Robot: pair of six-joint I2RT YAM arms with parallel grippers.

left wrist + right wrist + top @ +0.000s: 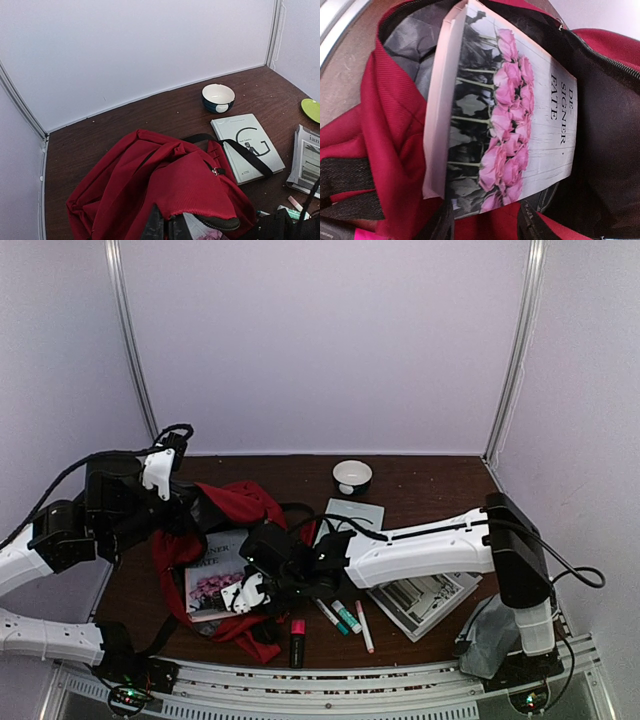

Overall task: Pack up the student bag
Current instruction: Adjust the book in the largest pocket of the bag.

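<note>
Your student bag (240, 505) lies open left of centre, a flowered book (212, 580) in its mouth.

Your right gripper (245, 593) sits at the book's near corner. Your left gripper (195, 508) meets the bag's far rim, seemingly pinching fabric, though the arm hides much. Markers (345, 616) and a pink highlighter (297, 640) lie just right of the bag.

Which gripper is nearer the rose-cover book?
Right: right gripper hovers over the rose-cover book; left gripper is off it, gripping the student bag at its far rim.
</note>
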